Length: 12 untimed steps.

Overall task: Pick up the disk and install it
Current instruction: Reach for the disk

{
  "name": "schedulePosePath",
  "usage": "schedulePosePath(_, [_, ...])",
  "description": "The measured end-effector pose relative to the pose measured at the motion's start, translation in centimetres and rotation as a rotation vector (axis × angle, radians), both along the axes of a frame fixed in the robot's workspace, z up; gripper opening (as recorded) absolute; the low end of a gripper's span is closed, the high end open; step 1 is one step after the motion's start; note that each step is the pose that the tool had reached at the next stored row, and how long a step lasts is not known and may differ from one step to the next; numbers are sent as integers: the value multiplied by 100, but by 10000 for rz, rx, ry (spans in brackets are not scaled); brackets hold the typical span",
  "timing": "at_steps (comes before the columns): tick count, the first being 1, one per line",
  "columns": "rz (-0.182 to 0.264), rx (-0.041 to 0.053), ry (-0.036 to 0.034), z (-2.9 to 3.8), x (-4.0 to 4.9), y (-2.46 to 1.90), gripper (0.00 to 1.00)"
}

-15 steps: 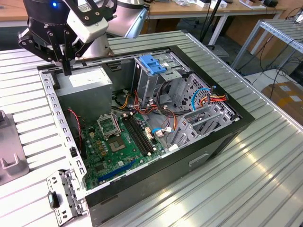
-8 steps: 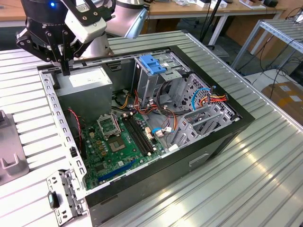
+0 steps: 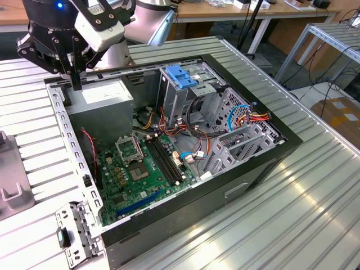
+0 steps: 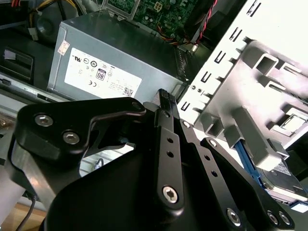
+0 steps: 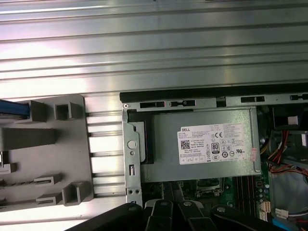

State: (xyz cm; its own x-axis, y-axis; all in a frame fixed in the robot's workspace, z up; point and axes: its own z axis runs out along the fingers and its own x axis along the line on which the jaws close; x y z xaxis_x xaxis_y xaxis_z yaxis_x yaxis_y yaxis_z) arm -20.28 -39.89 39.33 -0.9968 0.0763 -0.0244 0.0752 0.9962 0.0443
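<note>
Arm point(image 3: 147, 21) comes in at the exterior view's upper left, gripper point(image 3: 75, 80) pointing straight down. Jaws closed together, nothing between them. Black finger linkages point(image 4: 168, 159) show in both wrist views.

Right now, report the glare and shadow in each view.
Exterior view: glare streaks the ribbed aluminium tabletop, and the open black computer case's interior lies in shade. First wrist view: bright bands wash across the same tabletop, while the grey metal power supply is evenly lit. Second wrist view: the slotted metal case rail is washed out to near white.
</note>
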Motion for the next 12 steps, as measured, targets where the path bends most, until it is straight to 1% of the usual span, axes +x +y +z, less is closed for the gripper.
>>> schedulePosePath(12, [1, 0, -1, 0, -79, 0, 10])
